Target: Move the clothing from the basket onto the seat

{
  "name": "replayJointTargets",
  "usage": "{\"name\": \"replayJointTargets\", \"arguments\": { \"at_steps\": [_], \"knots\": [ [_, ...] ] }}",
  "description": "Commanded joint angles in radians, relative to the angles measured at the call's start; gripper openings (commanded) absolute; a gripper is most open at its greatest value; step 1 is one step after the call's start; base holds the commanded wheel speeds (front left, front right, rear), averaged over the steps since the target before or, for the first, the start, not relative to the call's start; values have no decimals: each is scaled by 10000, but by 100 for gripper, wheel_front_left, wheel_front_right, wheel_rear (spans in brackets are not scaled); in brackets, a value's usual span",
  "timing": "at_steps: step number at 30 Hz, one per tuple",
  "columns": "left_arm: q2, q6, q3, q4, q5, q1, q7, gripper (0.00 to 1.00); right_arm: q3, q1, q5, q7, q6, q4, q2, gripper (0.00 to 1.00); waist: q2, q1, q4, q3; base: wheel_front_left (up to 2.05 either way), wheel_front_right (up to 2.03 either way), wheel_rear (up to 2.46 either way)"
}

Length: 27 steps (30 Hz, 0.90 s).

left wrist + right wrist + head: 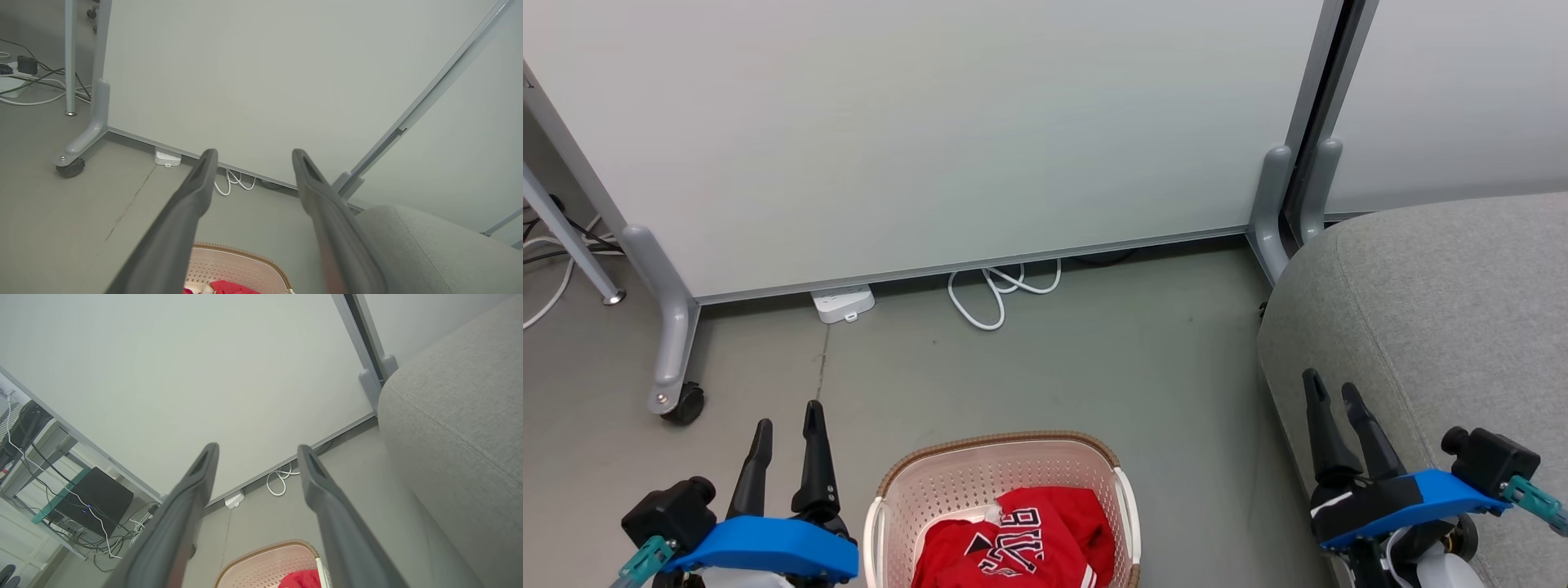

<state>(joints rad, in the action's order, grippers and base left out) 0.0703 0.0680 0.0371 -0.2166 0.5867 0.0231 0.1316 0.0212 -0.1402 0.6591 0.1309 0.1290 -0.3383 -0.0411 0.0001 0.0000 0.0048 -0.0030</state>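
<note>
Left claw (789, 416) and right claw (1331, 384) hover spread apart, empty, flanking the basket (996, 441); red clothing (1013, 543) lies heaped inside, sofa (1437, 310) close by, set up, I'd say, for a first grab.

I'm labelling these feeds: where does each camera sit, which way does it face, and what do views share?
Head view: on the head, looking down at basket, clothing, seat; left gripper and right gripper, both open.
Left wrist view: left wrist, along its own fingers toward the partition.
Right wrist view: right wrist, along its own fingers toward that partition.
Shared: all show basket, seat, power strip.
</note>
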Motion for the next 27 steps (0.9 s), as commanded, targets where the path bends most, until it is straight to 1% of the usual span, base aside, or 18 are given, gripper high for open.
{"name": "replayJointTargets", "arguments": {
  "at_steps": [1, 13, 27],
  "knots": [
    [99, 28, 23, 70, -303, 42, 102, 100, 34, -301, -293, 110, 17, 44, -82, 100, -1, 0, -2, 0, 0, 0, 0],
    [55, -41, 78, 28, -1377, 1, 413, 100, 128, -345, -1532, 417, 19, -68, -95, 100, -1, 0, -7, 16, 0, 0, 0],
    [9, -21, 144, 12, -2649, -81, 756, 100, 147, -476, -2977, 764, 23, -322, -107, 100, -1, 0, 15, 9, 0, 0, 0]
  ]
}}
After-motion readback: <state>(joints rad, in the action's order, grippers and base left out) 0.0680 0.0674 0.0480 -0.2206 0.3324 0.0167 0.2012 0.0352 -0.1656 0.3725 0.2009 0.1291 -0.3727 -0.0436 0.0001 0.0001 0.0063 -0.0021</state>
